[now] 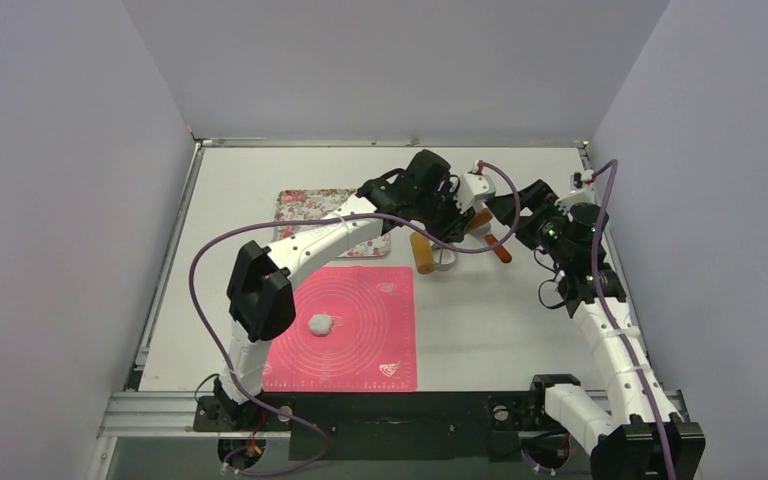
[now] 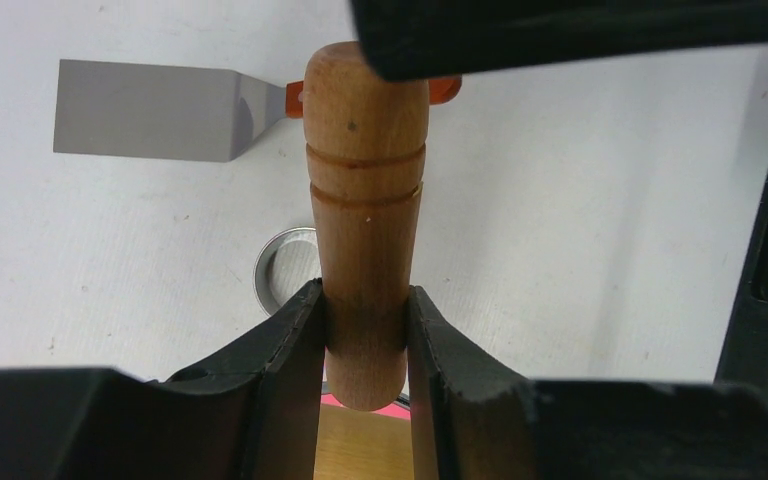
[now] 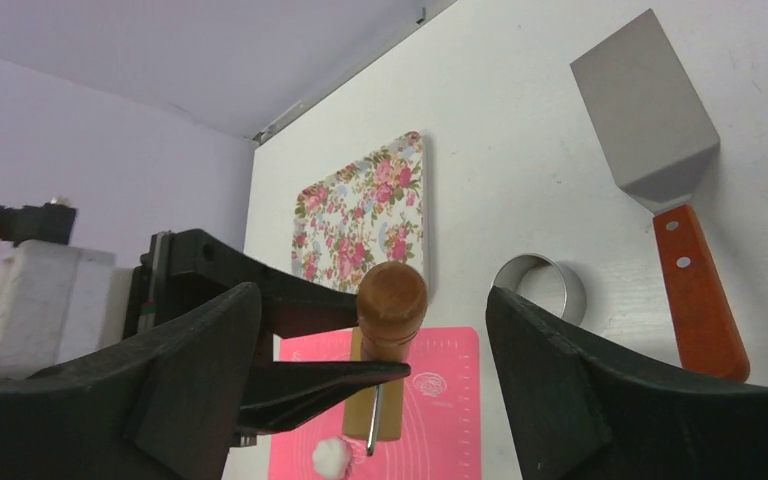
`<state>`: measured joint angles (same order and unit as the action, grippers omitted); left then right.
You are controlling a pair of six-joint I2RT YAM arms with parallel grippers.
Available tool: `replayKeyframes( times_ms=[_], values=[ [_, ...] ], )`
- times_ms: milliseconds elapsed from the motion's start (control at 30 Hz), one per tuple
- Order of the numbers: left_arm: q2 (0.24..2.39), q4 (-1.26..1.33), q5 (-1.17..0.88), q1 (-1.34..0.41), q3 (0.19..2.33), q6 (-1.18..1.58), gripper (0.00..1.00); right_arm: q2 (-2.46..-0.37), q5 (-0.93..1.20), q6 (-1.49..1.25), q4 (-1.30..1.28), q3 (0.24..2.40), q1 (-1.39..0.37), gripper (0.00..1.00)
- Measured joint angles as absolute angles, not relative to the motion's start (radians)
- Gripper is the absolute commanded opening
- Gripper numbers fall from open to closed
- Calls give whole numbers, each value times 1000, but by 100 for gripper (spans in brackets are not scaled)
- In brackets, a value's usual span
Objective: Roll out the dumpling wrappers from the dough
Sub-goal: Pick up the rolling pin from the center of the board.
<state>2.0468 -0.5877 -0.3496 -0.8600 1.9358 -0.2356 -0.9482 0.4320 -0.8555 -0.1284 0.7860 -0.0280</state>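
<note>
Most of the rolling pin (image 2: 365, 180) is hidden, its barrel cut off below the left gripper (image 2: 365, 293), which clamps the wooden handle; right gripper (image 3: 372, 295) spread wide either side of the handle's end; dough lump (image 1: 321, 323) on pink mat (image 1: 360, 345), well to the left of both.

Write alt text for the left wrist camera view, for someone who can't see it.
The left gripper clamps a rolling pin by its wooden handle, above a white table. Behind it lie a metal spatula with an orange handle and a metal ring cutter.
</note>
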Motion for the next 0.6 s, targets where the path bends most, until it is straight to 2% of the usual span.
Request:
replayKeyframes(
  times_ms=[333,600],
  values=[
    [2020,-592,-381,-859,1940,-192,0,-992,409,-940,17,722,-83,76],
    [2020,-592,-386,-856,1970,-183,0,-1049,362,-931,57,722,-172,58]
  ],
)
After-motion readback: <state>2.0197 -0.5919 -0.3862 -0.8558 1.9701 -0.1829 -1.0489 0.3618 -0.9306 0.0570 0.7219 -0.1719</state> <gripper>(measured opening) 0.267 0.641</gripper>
